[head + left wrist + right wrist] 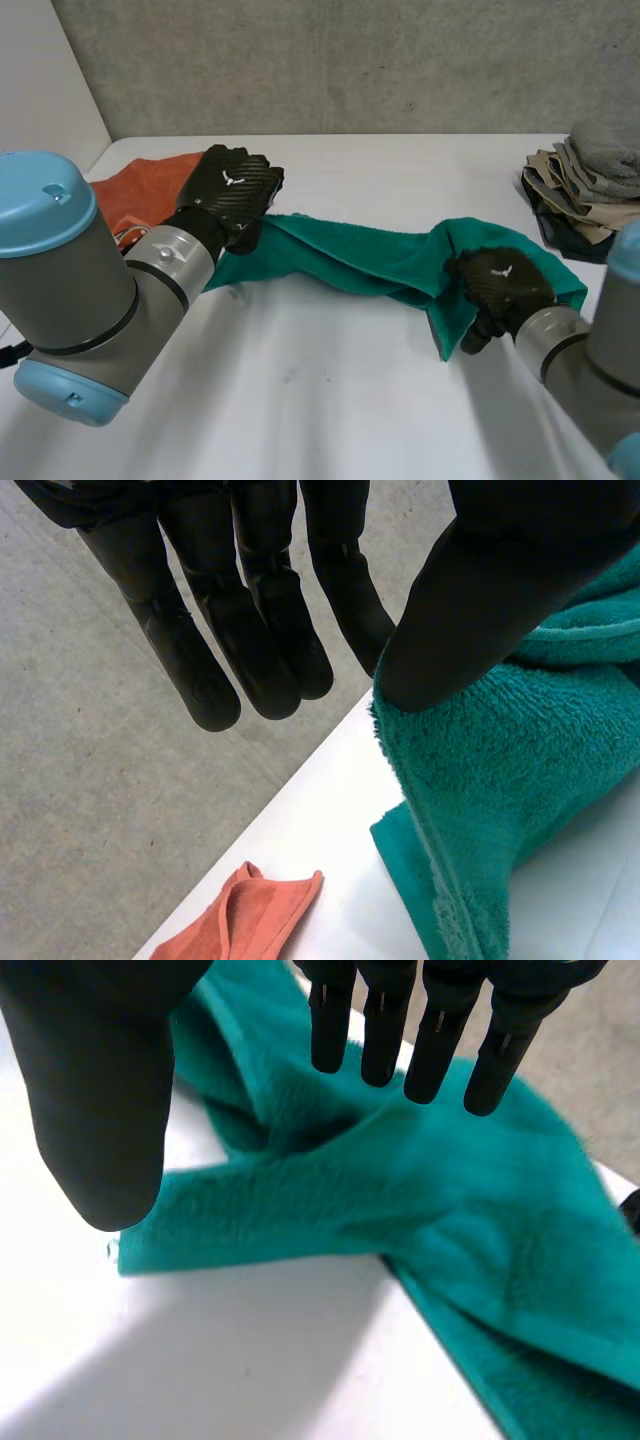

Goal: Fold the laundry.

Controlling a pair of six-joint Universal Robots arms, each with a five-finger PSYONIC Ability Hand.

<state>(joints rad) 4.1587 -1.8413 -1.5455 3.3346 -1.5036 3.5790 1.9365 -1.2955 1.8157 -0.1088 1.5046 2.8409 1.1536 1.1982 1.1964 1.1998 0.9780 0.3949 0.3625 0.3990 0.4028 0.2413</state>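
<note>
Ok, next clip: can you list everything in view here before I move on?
towel: one, teal, bunched, running across the table between the two hands
cloth: one, orange, on the table just beyond the left hand
pile of clothes: one, beige, grey and black, at the table's far right
table: one, white, under everything
wall: one, grey, behind the table
left arm: one, grey with light-blue caps, near left
right arm: one, same colours, near right
left hand: one, black, fingers closed on the towel's end by the orange cloth
right hand: one, black, fingers straight, over the towel's other end
</note>
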